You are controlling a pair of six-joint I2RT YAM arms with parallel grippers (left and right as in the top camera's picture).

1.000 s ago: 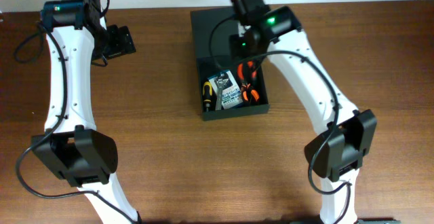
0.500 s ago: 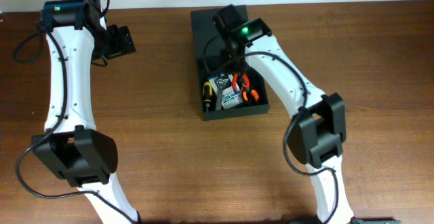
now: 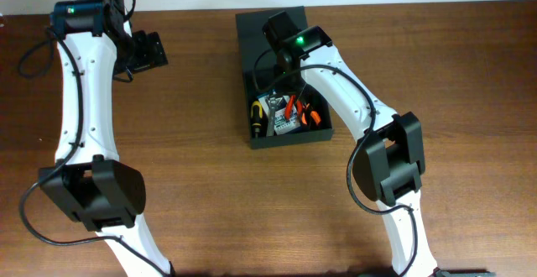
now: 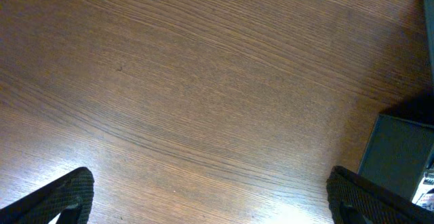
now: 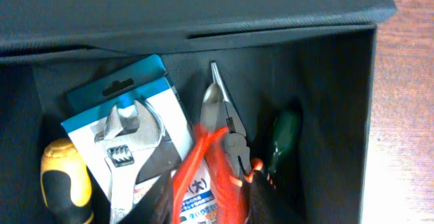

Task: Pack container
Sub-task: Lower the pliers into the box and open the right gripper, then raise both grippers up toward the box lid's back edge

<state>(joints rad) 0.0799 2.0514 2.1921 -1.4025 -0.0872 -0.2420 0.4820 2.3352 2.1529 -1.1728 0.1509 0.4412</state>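
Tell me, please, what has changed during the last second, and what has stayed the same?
The right arm swung to its left, and its wrist now hangs over the middle of the container, with the right claw at the orange pliers. Whether it grips them cannot be told. The left arm, its open left claw and the container stayed where they were.

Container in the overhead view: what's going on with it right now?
The right gripper hangs low inside the open container, with its fingers on either side of the orange handles of the pliers. Whether it grips them cannot be told. Beside the pliers lie a carded wrench, a yellow screwdriver and a green-handled tool. The left gripper is open over the table, off to the container's side, holding nothing.
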